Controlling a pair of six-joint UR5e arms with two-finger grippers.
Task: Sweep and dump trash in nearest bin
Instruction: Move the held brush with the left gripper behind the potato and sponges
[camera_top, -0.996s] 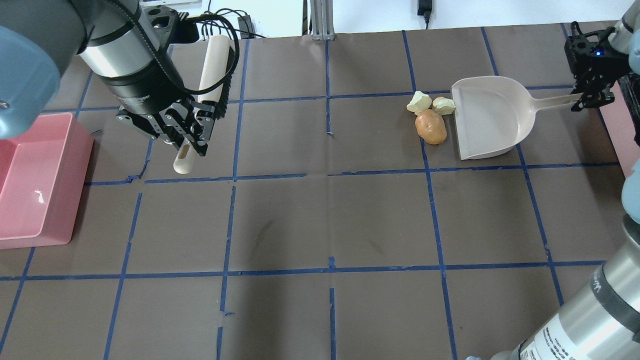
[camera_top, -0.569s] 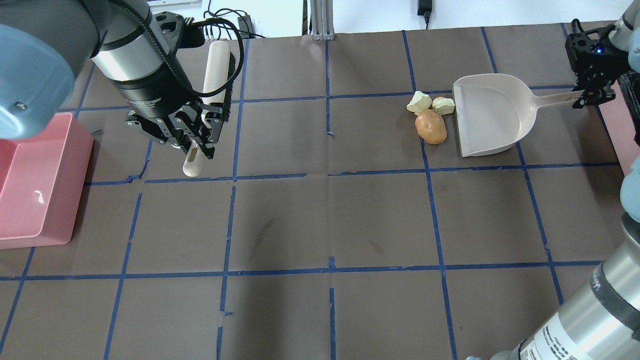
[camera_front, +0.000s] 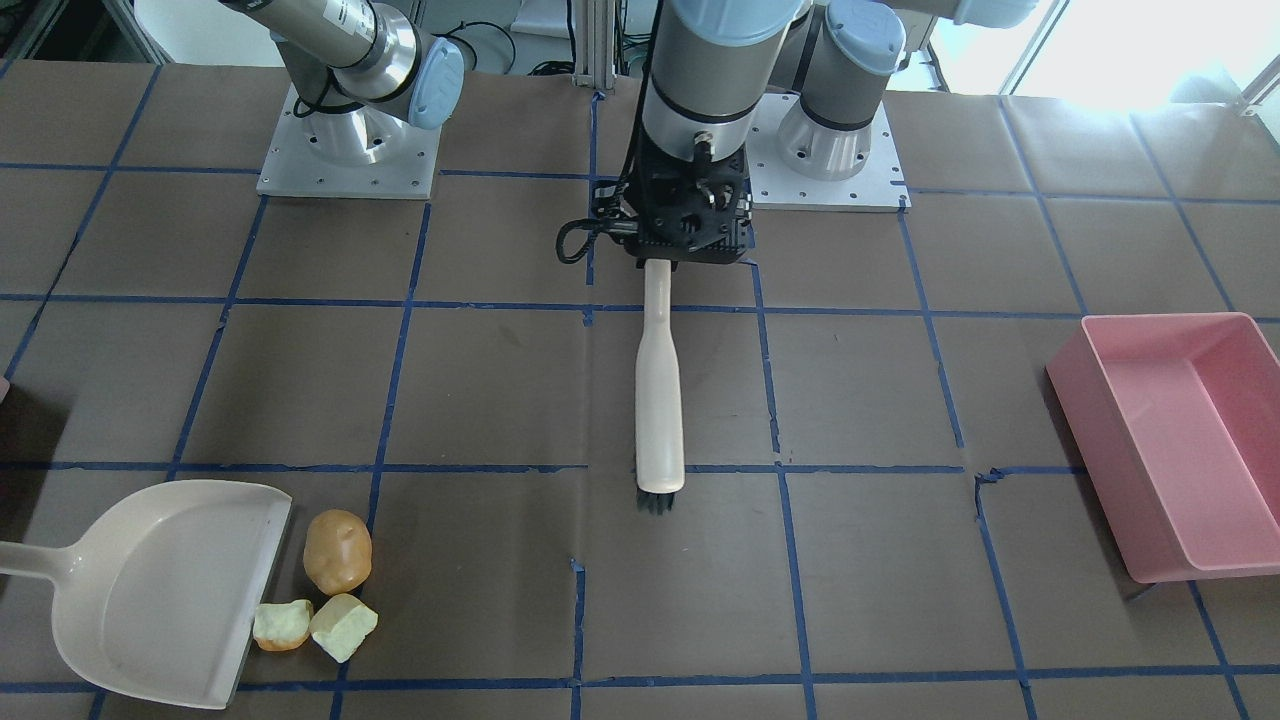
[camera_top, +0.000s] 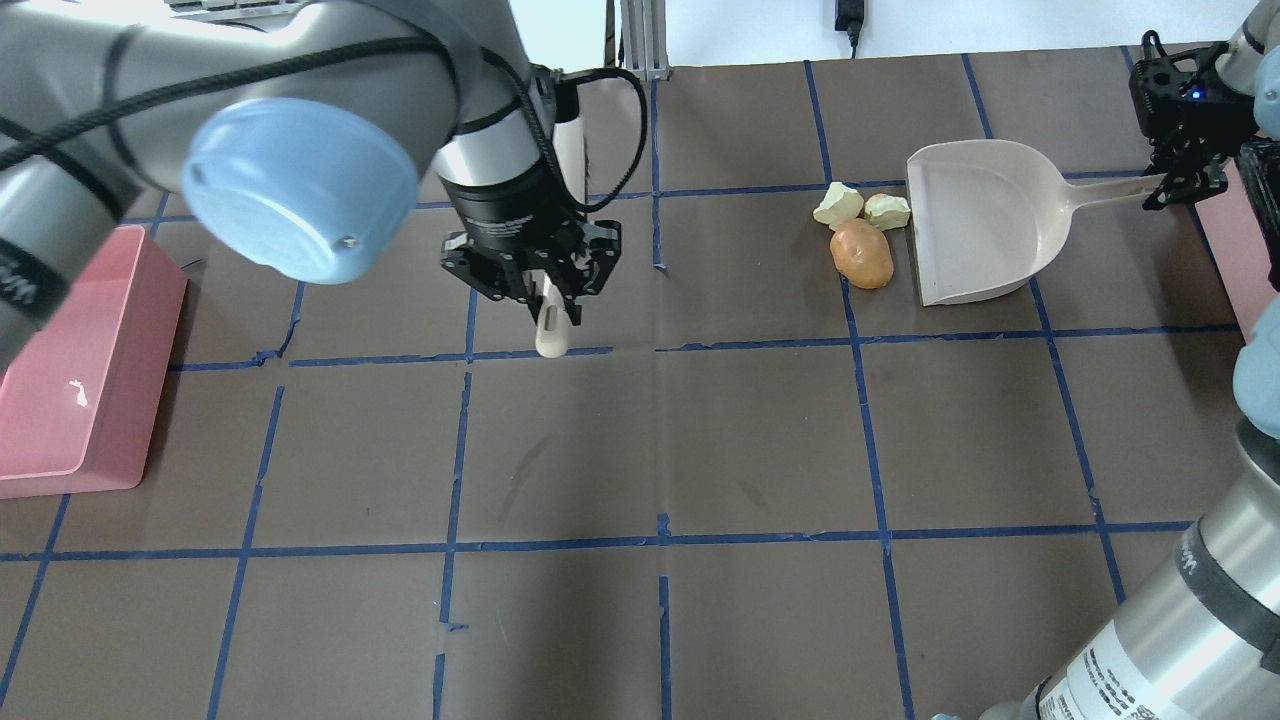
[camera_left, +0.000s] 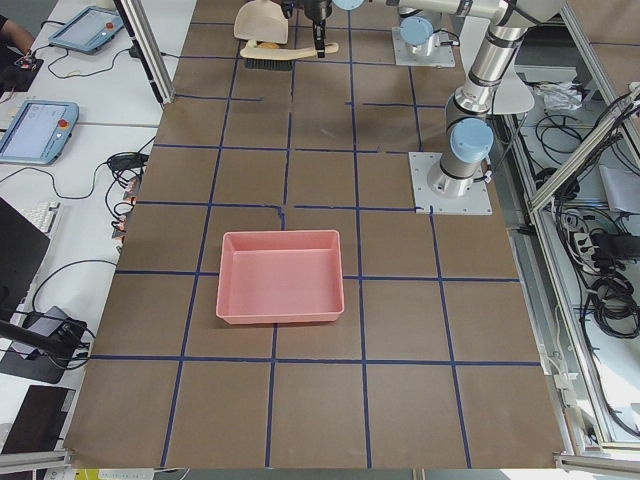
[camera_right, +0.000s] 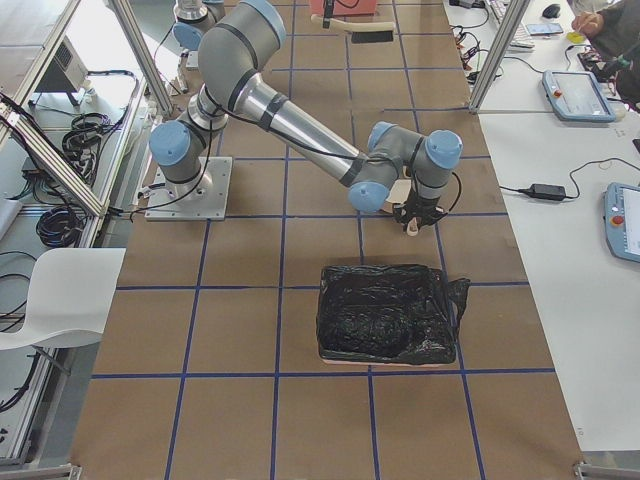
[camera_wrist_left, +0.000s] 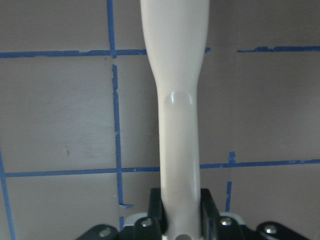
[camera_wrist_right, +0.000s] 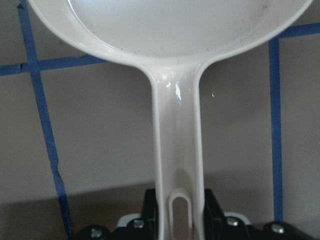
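- The pink bin (camera_top: 50, 340) sits at the far left edge of the desk (camera_top: 700, 440), well apart from the trash. The small white mark on its floor is not writing.
- The left end effector (camera_top: 545, 292) is clamped narrow on the handle of the hand brush (camera_front: 660, 400), with the bristles pointing away from the robot. In the last 1 second it has carried the brush rightward, from near the pink bin to about mid-desk, and turned it straight. I judge the approach about half done. The bristles are well apart from the trash and no sweeping has begun.
- The trash has not moved. It is 1 brown potato-like lump (camera_top: 861, 253) and 2 pale chunks (camera_top: 838, 204), all on the desk just beside the dustpan's open lip. None of it is inside the pan.
- The dustpan (camera_top: 985, 225) has barely shifted, and its lip faces the trash.
- The right end effector (camera_top: 1168, 192) is closed tight on the end of the dustpan's handle.
- The black-bagged bin (camera_right: 385, 310) stands at the right end of the desk and is probably the nearest one.
- The lettering on the arm sleeves is too small to read, and I can make out no brand.
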